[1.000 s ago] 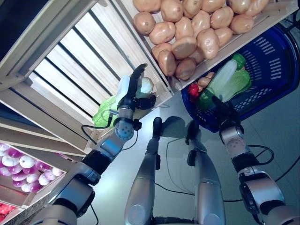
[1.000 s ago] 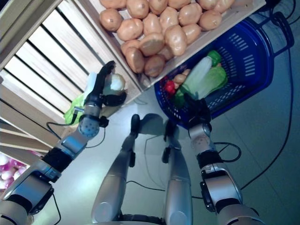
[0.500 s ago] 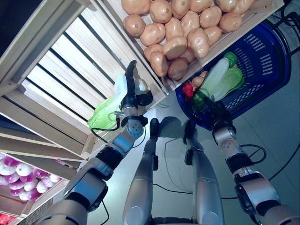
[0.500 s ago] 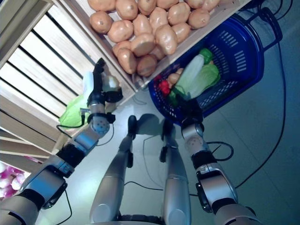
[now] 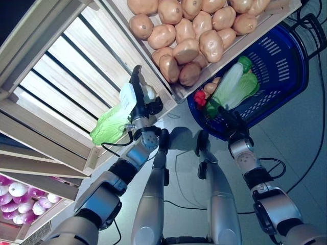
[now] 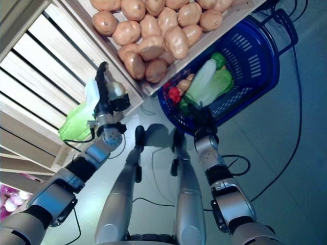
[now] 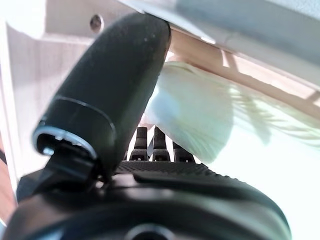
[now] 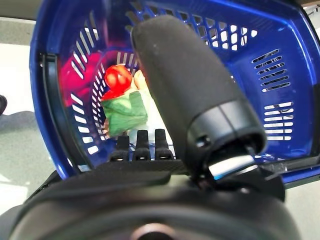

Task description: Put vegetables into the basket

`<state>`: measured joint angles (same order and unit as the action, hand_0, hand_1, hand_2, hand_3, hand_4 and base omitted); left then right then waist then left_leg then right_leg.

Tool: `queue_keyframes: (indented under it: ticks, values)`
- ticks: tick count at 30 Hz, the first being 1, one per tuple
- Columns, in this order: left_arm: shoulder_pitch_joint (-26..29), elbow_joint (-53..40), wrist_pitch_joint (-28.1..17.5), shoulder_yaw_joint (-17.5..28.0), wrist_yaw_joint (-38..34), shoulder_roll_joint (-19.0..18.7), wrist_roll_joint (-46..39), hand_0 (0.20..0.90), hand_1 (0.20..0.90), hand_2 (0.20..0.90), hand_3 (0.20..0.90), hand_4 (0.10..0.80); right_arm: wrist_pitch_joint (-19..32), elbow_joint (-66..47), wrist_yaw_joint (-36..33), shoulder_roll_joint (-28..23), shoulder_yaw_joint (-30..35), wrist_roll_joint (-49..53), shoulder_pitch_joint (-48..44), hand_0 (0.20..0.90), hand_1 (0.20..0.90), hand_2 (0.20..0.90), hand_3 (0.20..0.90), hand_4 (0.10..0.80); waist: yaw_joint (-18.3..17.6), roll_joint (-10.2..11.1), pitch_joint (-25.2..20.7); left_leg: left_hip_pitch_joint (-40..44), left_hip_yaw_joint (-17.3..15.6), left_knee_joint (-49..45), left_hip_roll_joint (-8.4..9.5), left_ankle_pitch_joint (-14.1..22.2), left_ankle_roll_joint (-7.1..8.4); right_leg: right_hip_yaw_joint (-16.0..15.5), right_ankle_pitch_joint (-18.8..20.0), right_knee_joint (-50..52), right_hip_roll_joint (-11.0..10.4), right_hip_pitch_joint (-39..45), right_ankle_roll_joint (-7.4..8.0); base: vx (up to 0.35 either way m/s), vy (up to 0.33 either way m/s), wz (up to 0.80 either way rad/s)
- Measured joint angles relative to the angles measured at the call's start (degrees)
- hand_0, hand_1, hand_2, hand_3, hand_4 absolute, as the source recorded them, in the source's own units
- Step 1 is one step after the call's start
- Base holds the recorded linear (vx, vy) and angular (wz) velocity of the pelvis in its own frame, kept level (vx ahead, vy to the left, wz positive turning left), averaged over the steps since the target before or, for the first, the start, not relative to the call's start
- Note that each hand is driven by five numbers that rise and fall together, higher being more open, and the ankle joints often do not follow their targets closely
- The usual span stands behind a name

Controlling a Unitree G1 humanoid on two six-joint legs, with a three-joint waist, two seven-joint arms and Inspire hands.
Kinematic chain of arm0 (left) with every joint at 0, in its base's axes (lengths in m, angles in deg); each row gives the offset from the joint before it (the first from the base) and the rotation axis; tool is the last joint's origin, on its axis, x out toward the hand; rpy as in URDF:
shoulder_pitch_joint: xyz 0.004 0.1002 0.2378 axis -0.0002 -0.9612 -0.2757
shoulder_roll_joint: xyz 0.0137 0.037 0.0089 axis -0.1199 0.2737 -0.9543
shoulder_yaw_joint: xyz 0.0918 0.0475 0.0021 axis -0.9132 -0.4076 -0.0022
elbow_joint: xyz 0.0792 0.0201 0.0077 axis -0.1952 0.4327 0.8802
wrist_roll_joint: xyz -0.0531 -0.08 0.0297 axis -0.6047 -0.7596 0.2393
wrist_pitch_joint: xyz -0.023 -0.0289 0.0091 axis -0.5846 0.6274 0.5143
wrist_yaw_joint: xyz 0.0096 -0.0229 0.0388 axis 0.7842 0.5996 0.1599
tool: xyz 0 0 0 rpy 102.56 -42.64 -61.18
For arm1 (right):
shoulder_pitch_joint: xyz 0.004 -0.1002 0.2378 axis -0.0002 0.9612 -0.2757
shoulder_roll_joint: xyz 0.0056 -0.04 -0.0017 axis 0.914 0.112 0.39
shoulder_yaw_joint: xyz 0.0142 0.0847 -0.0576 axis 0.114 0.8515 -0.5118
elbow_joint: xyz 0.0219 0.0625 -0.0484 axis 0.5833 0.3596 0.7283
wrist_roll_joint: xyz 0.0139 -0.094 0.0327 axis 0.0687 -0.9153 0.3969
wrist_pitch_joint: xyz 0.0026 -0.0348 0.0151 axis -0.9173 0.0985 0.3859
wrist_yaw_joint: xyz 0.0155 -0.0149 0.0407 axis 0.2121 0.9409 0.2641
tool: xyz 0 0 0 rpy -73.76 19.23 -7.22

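Both hands open: left hand [image 5: 139,100] around cabbage [image 5: 110,125], right hand [image 5: 228,119] over basket [image 5: 286,61] (rim).

No text, label, number or sign can be read in any view. The crates [image 5: 76,66], the potatoes [image 5: 189,30] beside them, the blue basket [image 5: 286,71] next to the potatoes and the cabbage [image 5: 110,125] at the crates' edge all show plain surfaces without legible print.
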<state>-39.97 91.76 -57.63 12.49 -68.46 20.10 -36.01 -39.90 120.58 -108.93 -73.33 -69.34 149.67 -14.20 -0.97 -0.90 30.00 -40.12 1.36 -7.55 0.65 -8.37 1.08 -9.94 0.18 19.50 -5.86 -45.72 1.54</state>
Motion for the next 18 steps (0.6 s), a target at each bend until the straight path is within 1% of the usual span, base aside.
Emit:
queue_keyframes:
  ticks: [4,16,17,18]
  values:
    - [-0.2,0.1,0.0,0.0,-0.9,0.3,0.5,0.900,0.900,0.900,0.900,0.800,0.3,-0.2,0.0,0.0,0.0,0.0,0.3,0.900,0.900,0.900,0.900,0.800,0.0,0.0,0.0,-0.2,0.1,0.0,-0.05,0.0,0.02,-0.1,0.2,-0.2,0.0,-0.1,-0.24,0.000,0.000,0.00]
    - [0.0,1.6,-0.1,0.0,-1.3,0.4,1.3,0.900,0.900,0.900,0.900,0.800,0.9,-1.0,0.0,0.0,0.0,0.0,0.3,0.900,0.900,0.900,0.900,0.800,0.0,0.0,0.0,-0.2,0.0,0.0,-0.08,0.1,0.03,-0.1,0.1,-0.2,0.0,-0.1,-0.22,0.000,0.000,0.00]
    - [0.0,1.7,-0.1,0.0,-1.3,0.4,1.4,0.444,0.444,0.444,0.444,0.496,0.9,-1.0,0.0,-0.1,0.0,0.0,0.3,0.900,0.900,0.900,0.900,0.800,0.0,0.0,0.0,-0.2,0.1,0.0,-0.08,0.1,0.04,-0.1,0.1,-0.2,0.0,-0.1,-0.22,0.000,0.000,0.00]
    - [0.0,1.8,-0.1,0.0,-1.3,0.4,1.6,0.300,0.300,0.300,0.300,0.400,0.9,-1.0,0.0,-0.1,0.0,0.0,0.3,0.900,0.900,0.900,0.900,0.800,0.0,0.0,0.0,-0.2,0.0,0.0,-0.09,0.1,0.04,-0.1,0.1,-0.2,0.0,-0.1,-0.22,0.000,0.000,0.00]
